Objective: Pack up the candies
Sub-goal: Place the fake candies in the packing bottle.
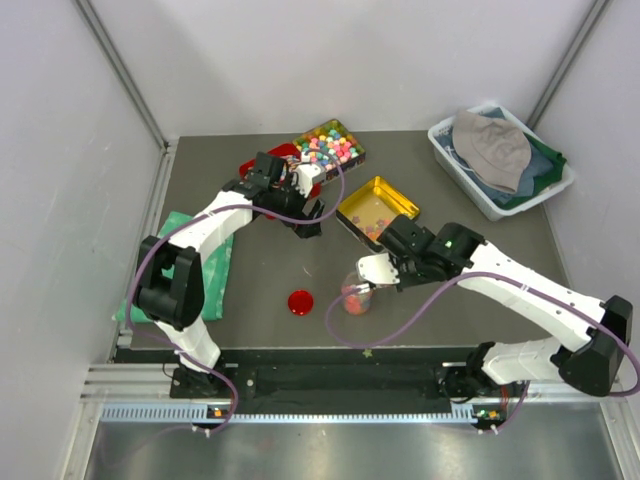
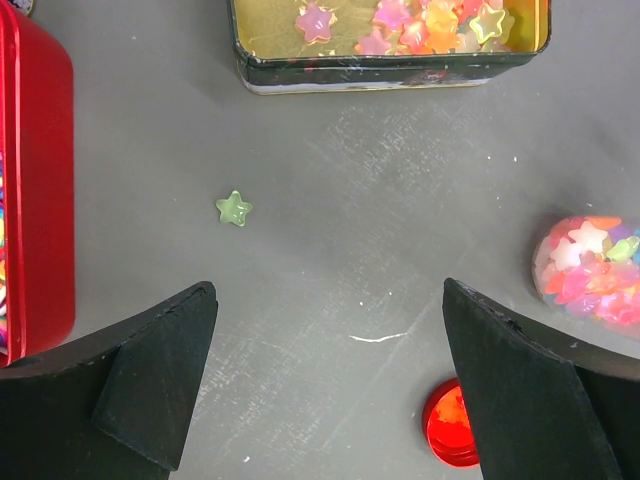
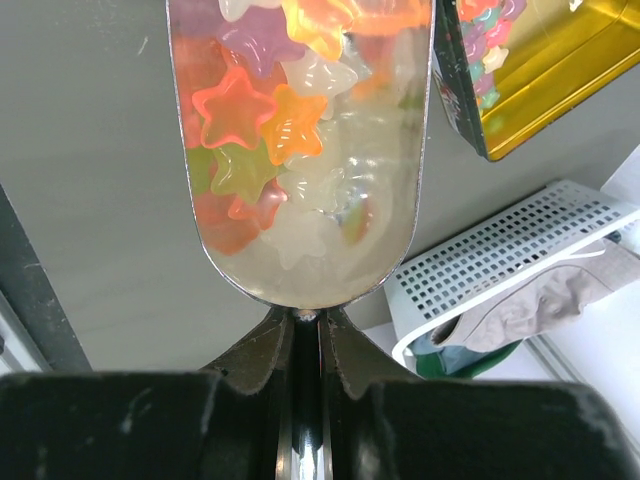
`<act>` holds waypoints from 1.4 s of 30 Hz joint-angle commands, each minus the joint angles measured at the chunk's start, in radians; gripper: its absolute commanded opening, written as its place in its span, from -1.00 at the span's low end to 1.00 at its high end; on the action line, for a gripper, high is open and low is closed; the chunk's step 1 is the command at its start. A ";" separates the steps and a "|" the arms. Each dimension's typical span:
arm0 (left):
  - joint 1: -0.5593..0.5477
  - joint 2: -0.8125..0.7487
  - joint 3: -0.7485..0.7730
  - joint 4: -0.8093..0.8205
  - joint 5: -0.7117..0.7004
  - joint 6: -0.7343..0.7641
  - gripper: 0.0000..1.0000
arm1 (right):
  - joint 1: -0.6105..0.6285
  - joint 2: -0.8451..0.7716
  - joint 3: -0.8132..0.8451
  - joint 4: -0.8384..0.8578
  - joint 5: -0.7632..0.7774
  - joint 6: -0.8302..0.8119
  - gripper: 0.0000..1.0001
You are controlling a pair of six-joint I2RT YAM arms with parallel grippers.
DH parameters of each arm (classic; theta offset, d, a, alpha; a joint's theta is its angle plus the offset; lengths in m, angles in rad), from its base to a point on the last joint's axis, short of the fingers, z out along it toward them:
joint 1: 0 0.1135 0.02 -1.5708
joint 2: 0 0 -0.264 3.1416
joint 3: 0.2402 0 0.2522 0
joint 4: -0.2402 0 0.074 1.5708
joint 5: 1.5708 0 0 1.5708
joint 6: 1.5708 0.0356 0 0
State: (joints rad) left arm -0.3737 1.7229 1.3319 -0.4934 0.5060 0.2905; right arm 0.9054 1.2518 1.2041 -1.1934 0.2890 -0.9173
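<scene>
My right gripper [image 3: 300,325] has its fingers pressed on only the thin stem of the clear scoop [image 3: 335,265], which is heaped with candies [image 3: 250,110] and sits near the gold tin [image 2: 380,72]. I judge that any tilt or slip would spill them. My left gripper [image 2: 328,295] hangs spread wide and empty, and could knock the stray green star [image 2: 235,208] further away.

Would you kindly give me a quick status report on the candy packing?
Left gripper open, empty. Right gripper shut on clear container full of star candies. One green star candy loose on table, red lid nearby.
</scene>
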 commanded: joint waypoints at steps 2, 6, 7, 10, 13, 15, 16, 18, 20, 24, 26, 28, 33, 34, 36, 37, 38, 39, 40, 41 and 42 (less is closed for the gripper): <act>0.007 -0.059 -0.005 0.021 0.026 0.002 0.98 | 0.027 0.012 0.041 0.017 0.036 -0.015 -1.00; 0.007 -0.059 -0.010 0.024 0.029 0.001 0.98 | 0.038 0.020 0.048 0.015 0.048 -0.020 -1.00; 0.007 -0.059 -0.010 0.026 0.029 0.001 0.98 | 0.039 0.021 0.048 0.017 0.052 -0.023 -1.00; 0.009 -0.057 -0.010 0.026 0.029 -0.001 0.98 | 0.041 0.031 0.055 0.015 0.056 -0.025 -1.00; 0.009 -0.060 -0.010 0.026 0.032 -0.001 0.98 | 0.049 0.034 0.057 0.017 0.065 -0.026 -1.00; 0.010 -0.059 -0.010 0.029 0.034 -0.001 0.98 | 0.053 0.038 0.060 0.017 0.070 -0.029 -1.00; 0.010 -0.057 -0.011 0.029 0.034 -0.002 0.98 | 0.053 0.038 0.060 0.017 0.072 -0.029 -1.00; 0.009 -0.059 -0.010 0.029 0.035 -0.002 0.98 | 0.059 0.040 0.061 0.015 0.078 -0.034 -1.00; 0.010 -0.054 -0.010 0.029 0.035 -0.002 0.98 | 0.062 0.040 0.063 0.015 0.088 -0.038 -1.00; 0.010 -0.052 -0.010 0.032 0.039 -0.005 0.98 | 0.075 0.041 0.064 0.017 0.108 -0.046 -1.00; 0.010 -0.052 -0.010 0.033 0.039 -0.005 0.98 | 0.076 0.043 0.063 0.017 0.116 -0.052 -1.00; 0.012 -0.052 -0.010 0.032 0.040 -0.005 0.98 | 0.081 0.044 0.063 0.017 0.128 -0.057 -1.00; 0.012 -0.051 -0.013 0.033 0.042 -0.007 0.98 | 0.092 0.047 0.066 0.018 0.151 -0.069 -1.00; 0.012 -0.051 -0.011 0.035 0.045 -0.007 0.98 | 0.093 0.047 0.068 0.017 0.157 -0.072 -1.00; 0.012 -0.049 -0.011 0.036 0.043 -0.007 0.98 | 0.095 0.049 0.066 0.021 0.173 -0.080 -1.00; 0.012 -0.049 -0.013 0.036 0.045 -0.008 0.98 | 0.095 0.049 0.068 0.023 0.180 -0.087 -1.00; 0.013 -0.048 -0.013 0.035 0.045 -0.008 0.98 | 0.099 0.046 0.068 0.026 0.187 -0.092 -1.00; 0.012 -0.048 -0.013 0.035 0.045 -0.007 0.98 | 0.101 0.047 0.069 0.028 0.191 -0.095 -1.00; 0.013 -0.048 -0.013 0.036 0.045 -0.008 0.98 | 0.104 0.047 0.077 0.028 0.196 -0.098 -1.00; 0.013 -0.049 -0.013 0.036 0.045 -0.010 0.98 | 0.105 0.049 0.078 0.028 0.194 -0.100 -1.00; 0.013 -0.049 -0.011 0.036 0.046 -0.008 0.98 | 0.107 0.049 0.081 0.026 0.199 -0.103 -1.00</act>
State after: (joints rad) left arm -0.3672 1.7164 1.3201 -0.4911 0.5209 0.2863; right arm 0.9901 1.2987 1.2274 -1.1744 0.4419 -0.9955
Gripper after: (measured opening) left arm 0.987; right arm 0.082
